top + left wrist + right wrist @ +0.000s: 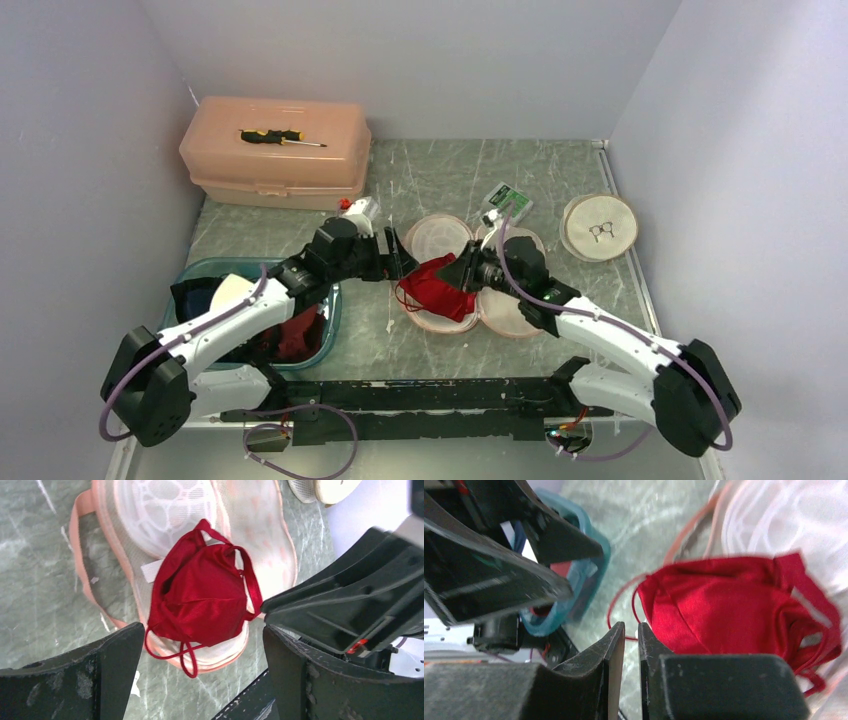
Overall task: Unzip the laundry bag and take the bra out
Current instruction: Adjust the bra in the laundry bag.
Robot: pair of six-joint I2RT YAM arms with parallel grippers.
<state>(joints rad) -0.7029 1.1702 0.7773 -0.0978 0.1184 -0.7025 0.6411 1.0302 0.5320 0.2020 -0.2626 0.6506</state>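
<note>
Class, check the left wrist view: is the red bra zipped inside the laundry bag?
No, the bra lies uncovered on top of the opened laundry bag, with no mesh over it.

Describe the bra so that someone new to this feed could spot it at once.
Start at the pale pink mesh laundry bag lying open in the middle of the grey-green table. The bra sits crumpled on the bag's near-left part. It is the only bright red thing on the bag, satiny with thin red straps, while the mesh under it is pale and see-through.
</note>
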